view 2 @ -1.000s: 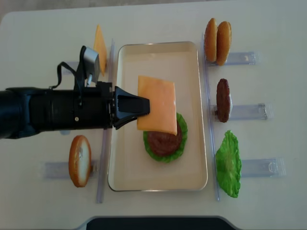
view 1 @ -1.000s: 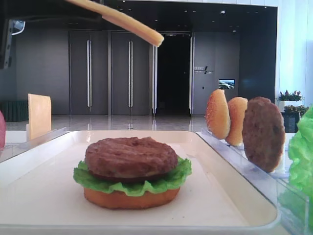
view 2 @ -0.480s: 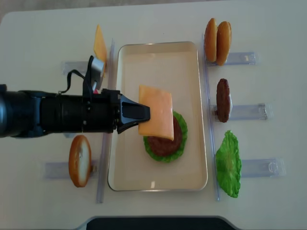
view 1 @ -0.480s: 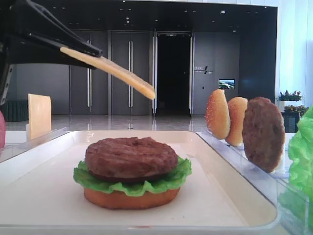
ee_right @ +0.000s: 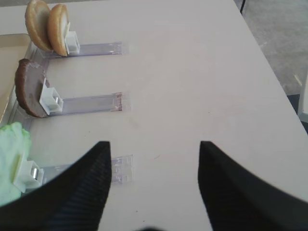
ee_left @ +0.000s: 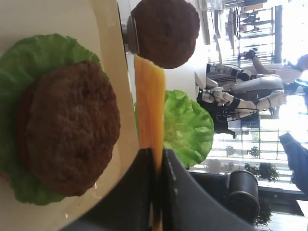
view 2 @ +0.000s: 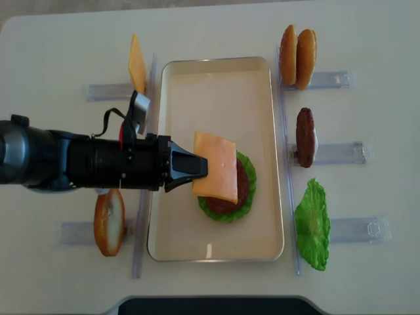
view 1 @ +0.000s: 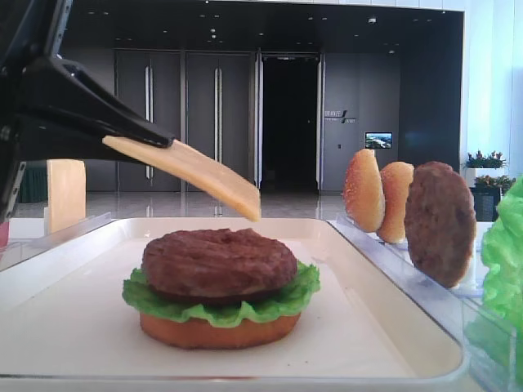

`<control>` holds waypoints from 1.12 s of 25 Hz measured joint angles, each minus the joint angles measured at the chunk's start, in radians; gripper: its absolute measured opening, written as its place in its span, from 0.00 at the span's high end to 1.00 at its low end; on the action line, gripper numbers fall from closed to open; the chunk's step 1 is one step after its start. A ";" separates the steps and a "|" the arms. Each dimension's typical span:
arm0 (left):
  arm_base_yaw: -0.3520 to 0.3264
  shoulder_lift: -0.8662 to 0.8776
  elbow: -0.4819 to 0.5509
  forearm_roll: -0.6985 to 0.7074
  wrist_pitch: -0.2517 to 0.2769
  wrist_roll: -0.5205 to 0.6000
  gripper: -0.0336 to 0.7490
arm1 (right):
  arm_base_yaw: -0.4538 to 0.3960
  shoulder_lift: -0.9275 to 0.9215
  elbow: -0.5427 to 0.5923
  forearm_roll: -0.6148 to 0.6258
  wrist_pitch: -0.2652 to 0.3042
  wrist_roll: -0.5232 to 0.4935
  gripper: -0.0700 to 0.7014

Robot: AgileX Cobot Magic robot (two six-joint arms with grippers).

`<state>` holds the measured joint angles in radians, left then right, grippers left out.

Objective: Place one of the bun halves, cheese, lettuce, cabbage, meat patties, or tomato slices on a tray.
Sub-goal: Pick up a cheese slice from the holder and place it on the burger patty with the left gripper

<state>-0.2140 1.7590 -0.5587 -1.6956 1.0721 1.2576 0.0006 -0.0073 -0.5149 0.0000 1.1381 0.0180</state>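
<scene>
A pale orange cheese slice hangs tilted just above the stack on the cream tray, and my left gripper is shut on its left edge. The stack is a flat bun half, lettuce and a meat patty. From the front, the cheese slopes down to the right, with its low corner a little above the patty. The left wrist view shows the cheese edge-on, pinched between the left gripper's jaws. My right gripper is open over bare table.
Clear holders flank the tray. To its left stand a second cheese slice and a bun half. To its right stand two bun halves, a patty and a lettuce leaf.
My left gripper has come down with the cheese, and the slice now hangs much closer above the patty. The right gripper's earlier position is not shown.
</scene>
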 joint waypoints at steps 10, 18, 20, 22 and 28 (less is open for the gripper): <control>0.000 0.036 -0.001 -0.005 0.013 0.080 0.93 | 0.000 0.000 0.000 0.000 0.000 0.000 0.37; 0.000 0.042 -0.001 -0.005 0.036 0.106 0.93 | 0.000 0.000 0.000 0.000 0.000 0.000 0.37; 0.000 0.042 -0.001 -0.005 0.036 0.111 0.93 | 0.000 0.000 0.000 0.000 0.000 0.000 0.37; 0.000 0.042 -0.001 -0.005 0.035 0.118 0.93 | 0.000 0.000 0.000 0.000 0.000 0.000 0.37; 0.000 0.042 -0.001 -0.005 0.034 0.124 0.93 | 0.000 0.000 0.000 0.000 0.000 0.000 0.37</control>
<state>-0.2140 1.8005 -0.5597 -1.7007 1.1065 1.3814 0.0006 -0.0073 -0.5149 0.0000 1.1381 0.0180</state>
